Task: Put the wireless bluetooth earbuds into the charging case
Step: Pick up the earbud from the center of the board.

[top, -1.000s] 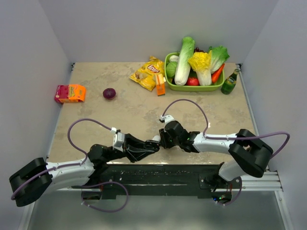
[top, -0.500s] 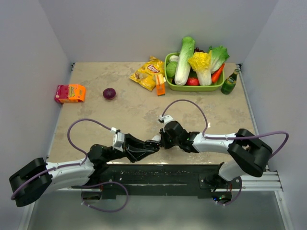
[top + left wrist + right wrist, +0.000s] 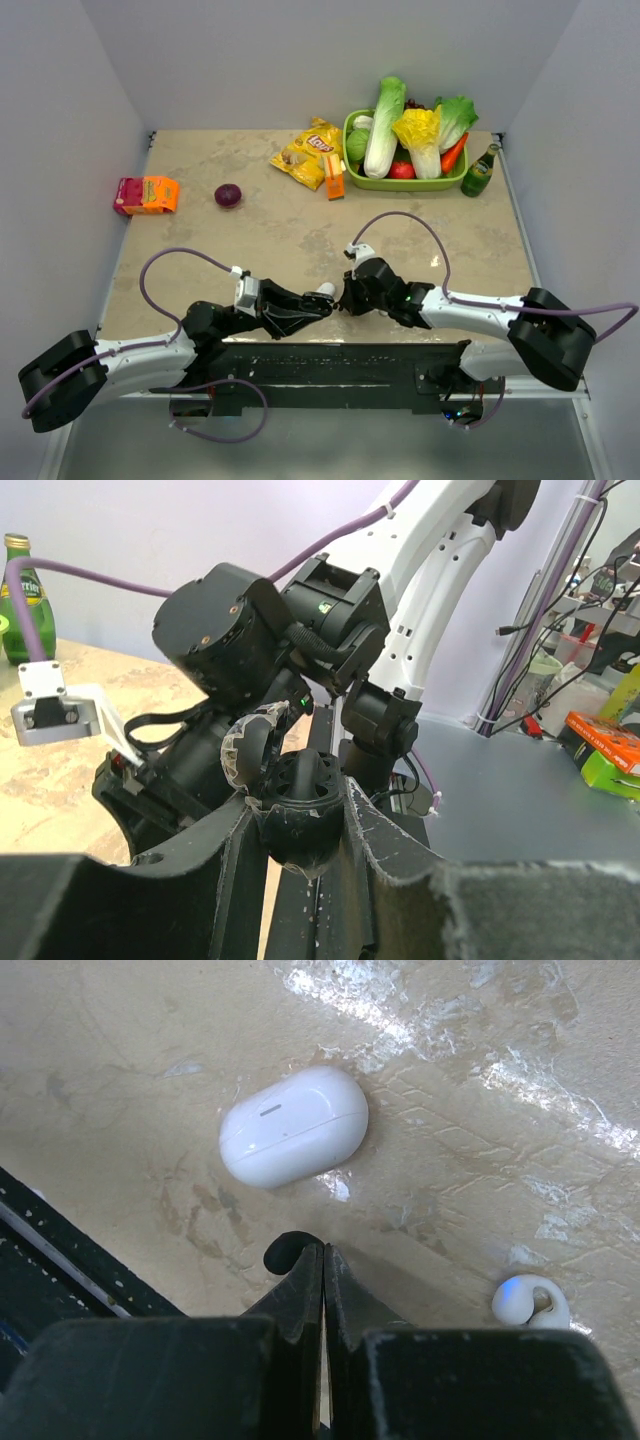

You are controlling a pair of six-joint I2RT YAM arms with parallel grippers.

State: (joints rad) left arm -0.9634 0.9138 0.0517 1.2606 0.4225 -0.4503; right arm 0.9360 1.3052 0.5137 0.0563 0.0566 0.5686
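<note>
Right wrist shows the right gripper [image 3: 323, 1256] pinched shut on a black bud [image 3: 285, 1253] at its fingertips, re-angled since earlier toward the left gripper [image 3: 300, 828], which clamps the open case [image 3: 300, 792], so insertion seems close.

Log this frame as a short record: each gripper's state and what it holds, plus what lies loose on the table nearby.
left gripper: shut on black charging case, lid open
right gripper: shut on black earbud, which pokes out at the fingertips
white case: closed, lying on the table
white earbud: loose on the table, apart from the white case
task status: black earbud not yet in the black charging case
</note>
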